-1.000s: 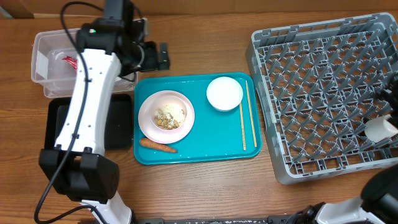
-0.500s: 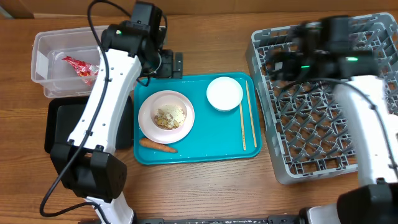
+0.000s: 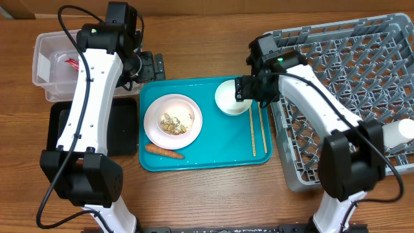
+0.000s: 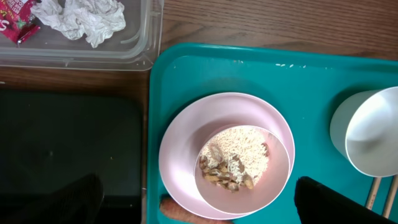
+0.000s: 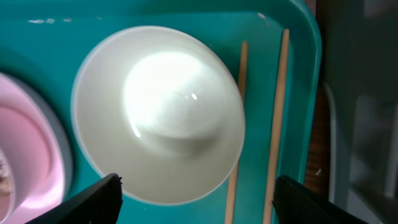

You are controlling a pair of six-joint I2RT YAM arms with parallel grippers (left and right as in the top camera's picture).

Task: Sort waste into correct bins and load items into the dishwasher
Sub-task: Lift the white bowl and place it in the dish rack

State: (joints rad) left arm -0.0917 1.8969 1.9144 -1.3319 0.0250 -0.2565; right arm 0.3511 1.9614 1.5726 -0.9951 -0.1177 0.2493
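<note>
The large grey plastic dish rack (image 3: 362, 65) stands just to the side of the right jaws, and the big teal serving tray (image 3: 213, 149) lies below them. The loading step seems to be in hand. The right jaws hang apart over the round white bowl (image 5: 158, 112), so the next move is to clamp its rim. The left jaws, also apart, face the pale round plate (image 4: 180, 143) of rice scraps. The thin wooden chopsticks (image 5: 278, 112) just beside the bowl could be caught.

Along the table's (image 3: 213, 194) left edge the left arm (image 3: 90, 97) covers part of the clear tub (image 3: 40, 65) and the black tray (image 3: 126, 129), and at the right edge the dish rack (image 3: 369, 58) and white cup (image 3: 398, 133) run out of view.
</note>
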